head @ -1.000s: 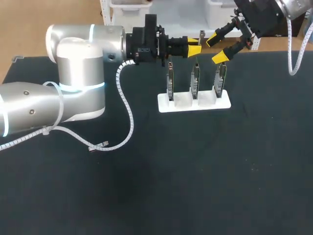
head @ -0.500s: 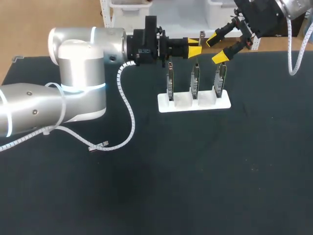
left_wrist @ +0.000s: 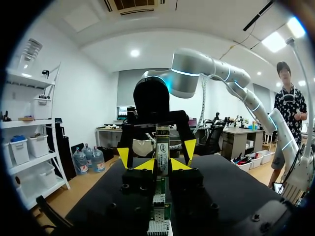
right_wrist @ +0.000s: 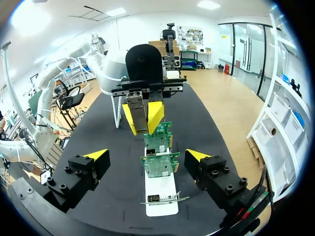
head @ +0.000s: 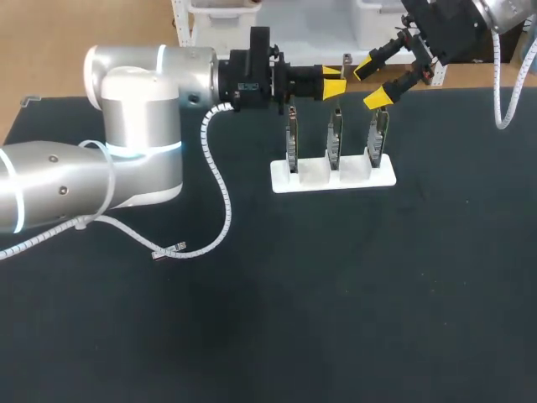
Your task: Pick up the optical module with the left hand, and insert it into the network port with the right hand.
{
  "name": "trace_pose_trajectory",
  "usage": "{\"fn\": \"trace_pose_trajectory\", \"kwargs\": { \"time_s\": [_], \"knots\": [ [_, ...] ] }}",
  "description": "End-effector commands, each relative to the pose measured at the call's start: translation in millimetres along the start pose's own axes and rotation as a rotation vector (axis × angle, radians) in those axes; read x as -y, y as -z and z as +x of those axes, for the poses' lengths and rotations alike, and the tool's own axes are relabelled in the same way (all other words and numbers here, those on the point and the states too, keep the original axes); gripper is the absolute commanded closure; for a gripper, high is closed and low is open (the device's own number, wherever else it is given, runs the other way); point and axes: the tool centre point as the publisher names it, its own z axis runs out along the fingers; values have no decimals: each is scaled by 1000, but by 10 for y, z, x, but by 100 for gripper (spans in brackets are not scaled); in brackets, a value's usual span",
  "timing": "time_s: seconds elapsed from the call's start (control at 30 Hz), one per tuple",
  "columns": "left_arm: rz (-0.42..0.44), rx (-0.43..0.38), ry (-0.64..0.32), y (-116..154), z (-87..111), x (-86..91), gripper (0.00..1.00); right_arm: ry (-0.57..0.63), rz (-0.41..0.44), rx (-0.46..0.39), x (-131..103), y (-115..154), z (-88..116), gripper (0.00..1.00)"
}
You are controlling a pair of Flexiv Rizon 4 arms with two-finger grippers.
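Optical module: one slim silver metal optical module (left_wrist: 162,142), held in the air above the white holder, roughly over its middle board and touching none of the boards.
Left end effector: the left end effector (head: 334,82) has its two yellow tips pinching the optical module from both sides. The module's free end sticks out ahead of the tips.
Right end effector: the right end effector (head: 370,84) hangs above the right end of the white holder, facing the left end effector. Its two yellow tips are spread wide with nothing between them. It is close to the module but does not touch it.
Circuit boards: three green circuit boards stand upright in one row in the holder, each with grey metal parts. They are the left board (head: 292,138), the middle board (head: 335,134) and the right board (head: 377,134). The right wrist view looks along this row from the holder's right end.
Holder: one flat white plastic holder (head: 323,178) lies on the desk toward its far edge.
Desk: one desk covered in black cloth (head: 352,294).
Cable: one white spiral-wrapped cable (head: 220,180) hangs from the left arm. It loops over the desk, well apart from the holder on the left arm's side.
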Motion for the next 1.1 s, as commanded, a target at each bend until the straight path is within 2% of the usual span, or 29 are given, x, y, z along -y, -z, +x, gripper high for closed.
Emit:
{"fn": "trace_pose_trajectory", "kwargs": {
  "time_s": [0.03,1.1],
  "knots": [
    [6,-1,5,-10,10,-36,100,1,4,0,-15,-1,2,0],
    [12,-3,30,-1,73,-46,100,1,4,0,-15,-1,2,0]
  ]
}}
